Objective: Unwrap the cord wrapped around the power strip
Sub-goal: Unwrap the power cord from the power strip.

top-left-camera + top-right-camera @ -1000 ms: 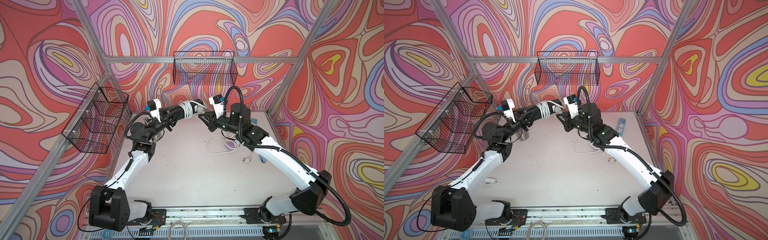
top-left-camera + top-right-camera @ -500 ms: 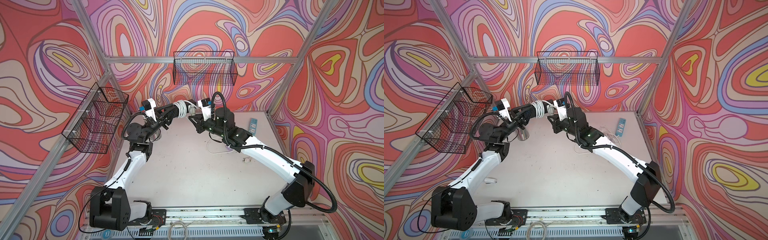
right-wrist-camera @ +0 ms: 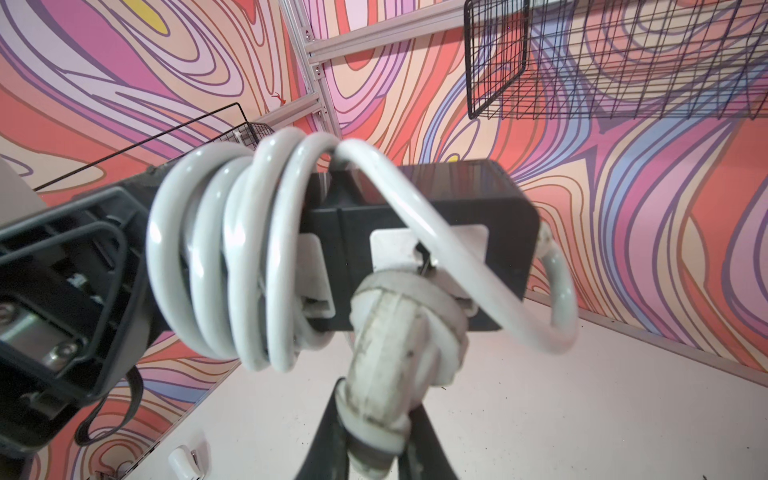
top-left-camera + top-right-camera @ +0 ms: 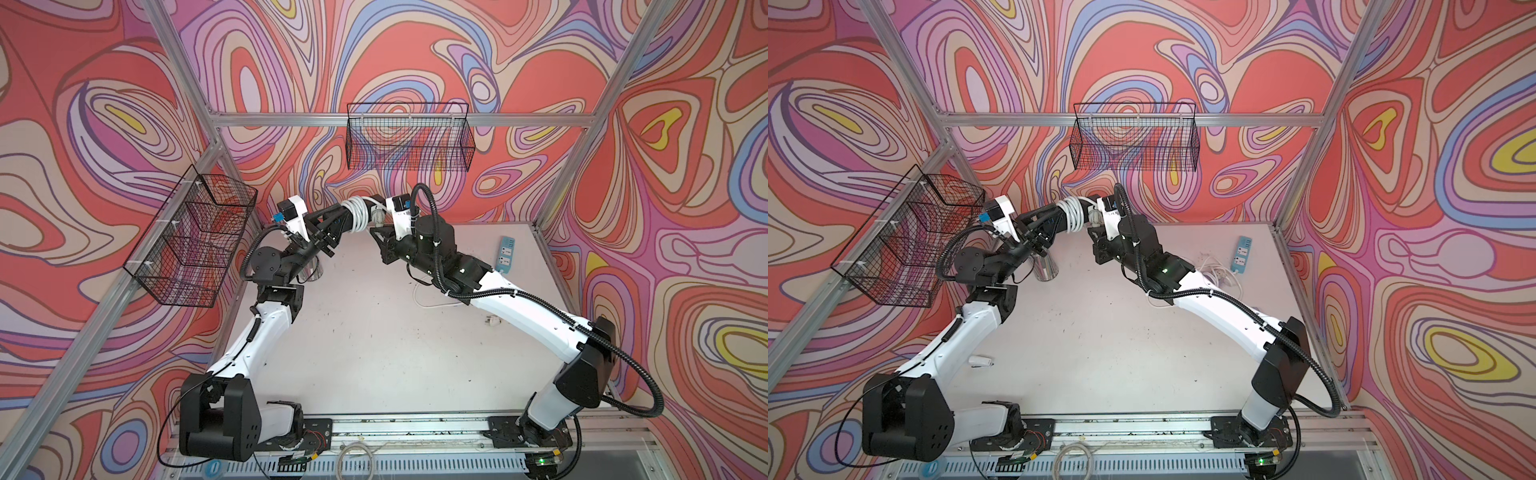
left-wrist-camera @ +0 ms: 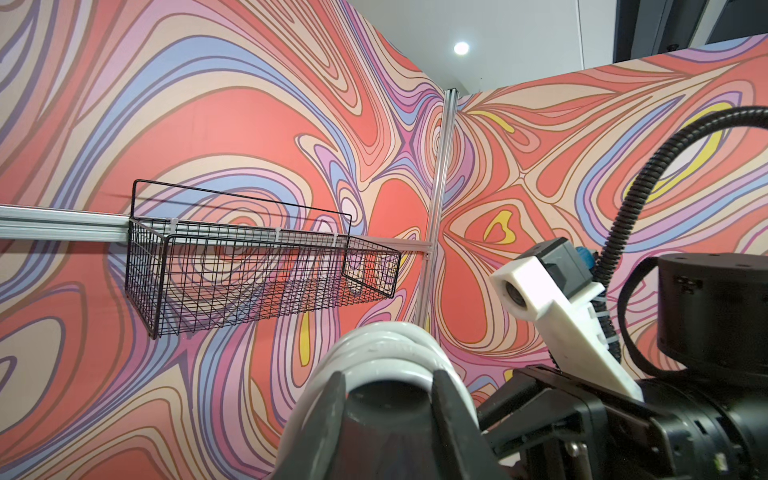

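In mid-air my left gripper (image 5: 388, 378) clamps the strip (image 3: 457, 195); my right gripper (image 3: 374, 428), pinching the plug (image 3: 399, 328), should circle the cord (image 3: 216, 249) off.

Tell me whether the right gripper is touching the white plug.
Touching. The right wrist view shows the right gripper with its two dark fingers pressed against opposite sides of the white plug, with no gap.
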Controlling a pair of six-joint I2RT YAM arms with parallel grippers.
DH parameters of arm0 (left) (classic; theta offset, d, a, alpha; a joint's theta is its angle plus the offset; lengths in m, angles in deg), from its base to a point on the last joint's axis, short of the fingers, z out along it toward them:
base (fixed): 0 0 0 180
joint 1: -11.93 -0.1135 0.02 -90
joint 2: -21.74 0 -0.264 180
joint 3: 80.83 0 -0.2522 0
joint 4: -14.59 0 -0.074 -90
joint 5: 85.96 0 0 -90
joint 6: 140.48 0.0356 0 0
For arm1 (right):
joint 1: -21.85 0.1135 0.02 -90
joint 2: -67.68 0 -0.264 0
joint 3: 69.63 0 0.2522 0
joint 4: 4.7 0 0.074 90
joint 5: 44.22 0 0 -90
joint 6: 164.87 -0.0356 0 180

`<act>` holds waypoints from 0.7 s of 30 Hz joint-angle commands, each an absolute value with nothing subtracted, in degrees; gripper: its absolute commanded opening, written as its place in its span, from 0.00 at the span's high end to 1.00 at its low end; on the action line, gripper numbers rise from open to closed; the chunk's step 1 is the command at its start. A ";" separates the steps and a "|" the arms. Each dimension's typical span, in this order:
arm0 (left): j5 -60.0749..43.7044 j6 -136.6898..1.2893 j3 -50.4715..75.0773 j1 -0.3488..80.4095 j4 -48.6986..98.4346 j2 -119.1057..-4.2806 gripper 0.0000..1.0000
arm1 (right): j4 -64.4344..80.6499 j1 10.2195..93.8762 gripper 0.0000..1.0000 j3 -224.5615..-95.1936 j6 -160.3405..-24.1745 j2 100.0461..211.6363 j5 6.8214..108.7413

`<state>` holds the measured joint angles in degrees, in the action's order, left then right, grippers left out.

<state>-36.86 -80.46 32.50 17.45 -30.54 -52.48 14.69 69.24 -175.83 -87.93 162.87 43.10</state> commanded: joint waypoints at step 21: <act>-36.37 -78.74 32.19 18.87 -31.33 -51.31 1.00 | 16.12 60.65 1.00 -167.87 -87.44 149.88 57.57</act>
<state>-39.66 -80.70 32.50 20.20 -28.79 -52.17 18.14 61.20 -167.79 -86.53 151.16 55.34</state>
